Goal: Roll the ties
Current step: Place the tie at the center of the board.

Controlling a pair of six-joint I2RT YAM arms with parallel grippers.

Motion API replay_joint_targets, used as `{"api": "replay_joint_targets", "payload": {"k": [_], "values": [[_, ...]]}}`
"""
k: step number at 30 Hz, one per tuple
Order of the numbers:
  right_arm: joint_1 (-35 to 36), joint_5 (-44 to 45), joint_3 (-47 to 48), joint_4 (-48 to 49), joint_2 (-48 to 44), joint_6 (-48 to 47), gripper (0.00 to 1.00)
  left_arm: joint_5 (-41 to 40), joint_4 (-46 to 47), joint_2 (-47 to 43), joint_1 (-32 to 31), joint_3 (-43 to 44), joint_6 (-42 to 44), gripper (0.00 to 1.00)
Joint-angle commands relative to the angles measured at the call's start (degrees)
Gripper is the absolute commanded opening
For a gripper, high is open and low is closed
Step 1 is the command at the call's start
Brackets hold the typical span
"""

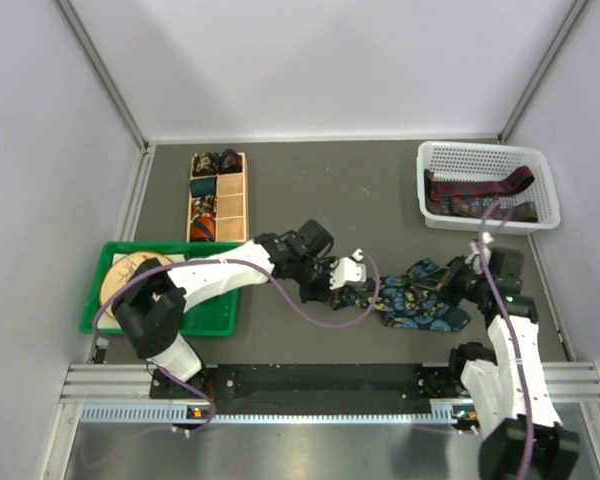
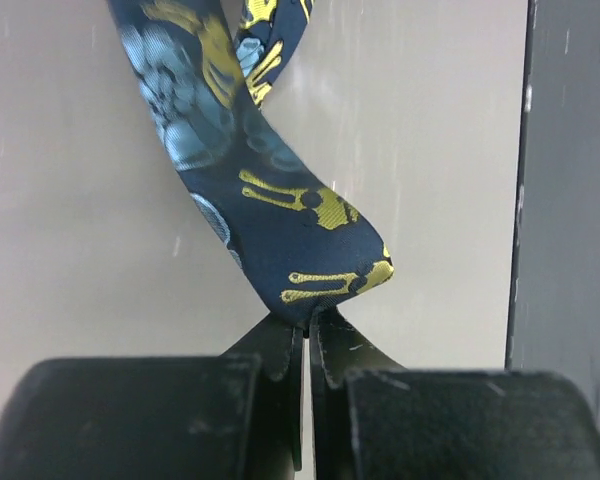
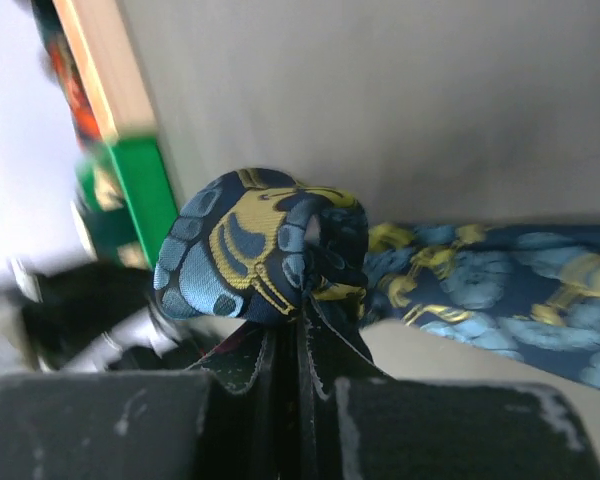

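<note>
A blue tie point(image 1: 412, 302) with a yellow and pale-blue flower print lies on the table point(image 1: 310, 190), near the middle and to the right, stretched between the two arms. The left claw point(image 2: 307, 325) is clamped together on a folded edge of it, and the cloth rises twisted from the fingers. The right claw point(image 3: 300, 322) is pinched on the other end, where the tie is bunched in a loose fold just above the fingertips. The rest of the cloth runs off flat along the table.

At the far right stands a white basket point(image 1: 542, 190). In it lie loose dark red and navy ties point(image 1: 475, 190), unrolled, one band crossing from the left wall to the right.

At the far left is a wooden box point(image 1: 246, 205) split into two columns of small compartments. Coils point(image 1: 203, 207) sit one to a compartment down its left column: a dark one farthest, then a teal one, a red-orange one and a striped one nearest. One more dark coil sits in the farthest compartment of the right column.

Nearer on the left is a green tray point(image 1: 215, 322) holding a round tan disc point(image 1: 128, 272), partly covered by the left arm.
</note>
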Motion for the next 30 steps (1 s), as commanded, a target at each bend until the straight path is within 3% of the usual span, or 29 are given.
{"api": "replay_joint_targets", "payload": {"k": [1,3,7,8,11,12,14,16,19,21,24,30], "values": [[14.11,7.87,0.61,12.06,3.35,1.66,0.02,2.79,-24.73,-1.09,4.49,6.72,14.20,0.00],[22.08,11.28,2.97,13.40,9.14,-0.52,0.04,2.18,-32.80,0.06,7.82,9.98,19.46,0.00],[29.16,12.45,8.34,12.70,18.21,-8.26,0.16,-0.89,-45.48,2.34,12.14,13.94,28.52,0.00],[29.25,12.36,9.30,10.88,18.83,-9.84,0.33,-3.25,-46.72,2.26,12.76,13.86,29.93,0.00],[29.42,11.92,16.94,-0.50,23.13,-19.76,0.67,-6.86,-49.89,1.73,15.48,11.67,34.42,0.00],[29.42,13.49,21.14,-4.05,24.88,-24.83,0.70,-8.88,-50.16,1.47,16.53,10.96,35.82,0.00],[26.72,15.78,24.77,-8.46,25.16,-26.21,0.75,-10.65,-51.29,1.12,16.90,8.77,37.24,0.00],[22.94,9.91,29.68,-13.56,26.03,-30.66,0.76,-12.49,-51.65,0.59,17.16,7.79,37.86,0.00],[20.63,13.23,37.77,-22.60,29.28,-41.71,0.77,-15.30,-50.69,0.06,17.86,6.12,38.21,0.00],[20.72,14.38,40.68,-27.44,30.52,-52.67,0.70,-16.19,-49.90,0.23,18.65,5.59,38.47,0.00],[20.72,18.67,36.32,-30.71,30.18,-64.29,0.67,-16.19,-49.46,0.41,19.09,5.77,39.00,0.00],[21.69,29.30,24.45,-20.70,31.12,-73.92,0.61,-14.70,-48.22,0.67,19.09,6.21,38.74,0.00]]}}
